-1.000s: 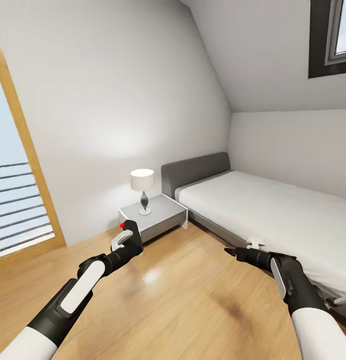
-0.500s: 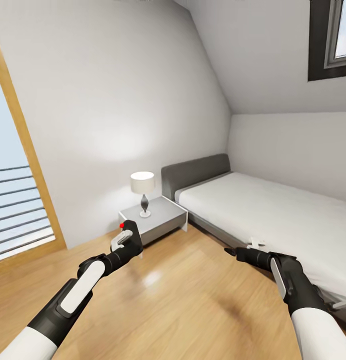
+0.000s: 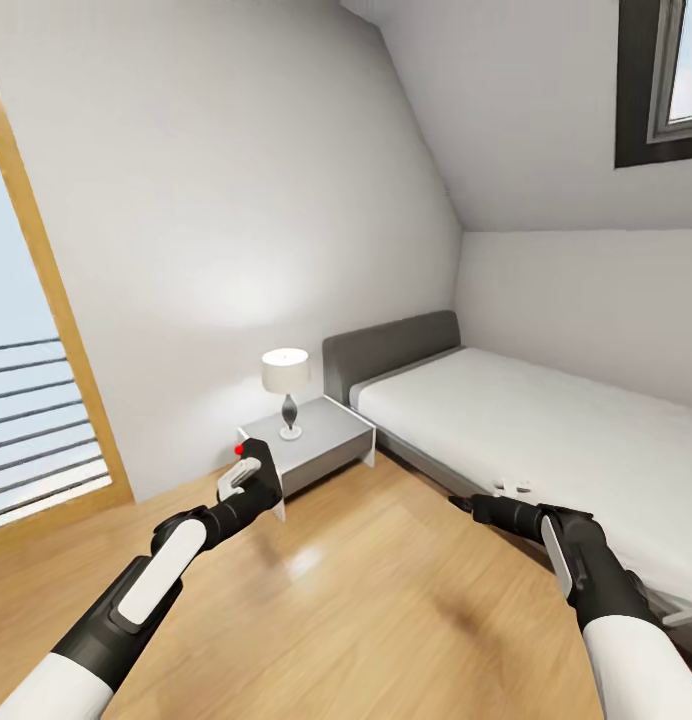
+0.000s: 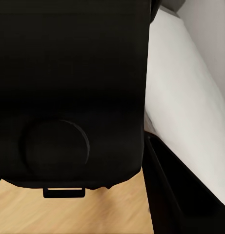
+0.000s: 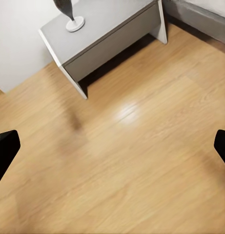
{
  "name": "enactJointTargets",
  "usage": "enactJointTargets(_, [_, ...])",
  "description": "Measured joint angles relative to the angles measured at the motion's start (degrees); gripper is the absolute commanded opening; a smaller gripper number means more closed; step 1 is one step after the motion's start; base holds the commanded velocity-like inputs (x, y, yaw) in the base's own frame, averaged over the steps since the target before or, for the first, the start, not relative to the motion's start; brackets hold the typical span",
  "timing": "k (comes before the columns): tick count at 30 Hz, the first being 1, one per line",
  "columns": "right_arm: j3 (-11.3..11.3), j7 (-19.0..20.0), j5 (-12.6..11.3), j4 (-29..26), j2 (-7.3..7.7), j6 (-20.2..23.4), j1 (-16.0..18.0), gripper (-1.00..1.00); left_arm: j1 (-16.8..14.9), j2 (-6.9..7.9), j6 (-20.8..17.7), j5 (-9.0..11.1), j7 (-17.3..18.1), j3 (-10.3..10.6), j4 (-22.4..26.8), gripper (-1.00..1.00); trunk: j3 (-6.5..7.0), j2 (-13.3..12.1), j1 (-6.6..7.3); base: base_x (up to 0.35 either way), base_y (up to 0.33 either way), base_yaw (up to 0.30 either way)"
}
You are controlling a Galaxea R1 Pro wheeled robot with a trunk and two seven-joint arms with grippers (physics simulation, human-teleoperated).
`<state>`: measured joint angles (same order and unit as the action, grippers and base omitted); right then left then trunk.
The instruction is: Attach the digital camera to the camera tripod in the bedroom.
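Note:
My left gripper [image 3: 248, 482] is shut on the digital camera [image 3: 254, 468], a small black body with a red button on top, held above the wood floor in front of the nightstand. The left wrist view has the camera's black body [image 4: 68, 97] close up, with the bed's white mattress beside it. Lower right in the head view, my right gripper [image 3: 464, 503] is open and holds nothing. In the right wrist view its fingertips [image 5: 5, 151] stand wide apart over bare floor. The camera tripod is out of view.
A grey bed [image 3: 546, 430] with a white mattress runs along the right wall under a sloped ceiling. A grey nightstand [image 3: 321, 445] with a small lamp [image 3: 285, 385] stands beside its head. A wood-framed glass door [image 3: 26, 430] is at the left. Light plank floor [image 3: 366, 600] lies ahead.
The whole view has shifted slightly, so the bed, nightstand and lamp sit a little lower. My left gripper with the camera has drifted slightly left and up. The right arm holds its pose.

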<state>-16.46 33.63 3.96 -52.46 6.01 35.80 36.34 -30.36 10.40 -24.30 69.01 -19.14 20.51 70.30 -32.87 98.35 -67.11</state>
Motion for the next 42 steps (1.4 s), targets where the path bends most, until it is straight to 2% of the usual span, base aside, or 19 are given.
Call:
enactJointTargets(32, [0.01, 0.08, 0.08, -0.01, 0.09, 0.00, 0.00, 1.00, 0.00, 0.00, 0.00, 0.09, 0.06, -0.16, -0.12, -1.00, 5.75, -12.84, 7.03, 0.000, 0.000, 0.000])
enactJointTargets(42, [0.02, 0.04, 0.08, 0.11, 0.08, 0.00, 0.00, 1.00, 0.00, -0.01, 0.02, 0.31, 0.08, -0.28, -3.28, -1.00, 7.54, -16.85, 9.23, 0.000, 0.000, 0.000])
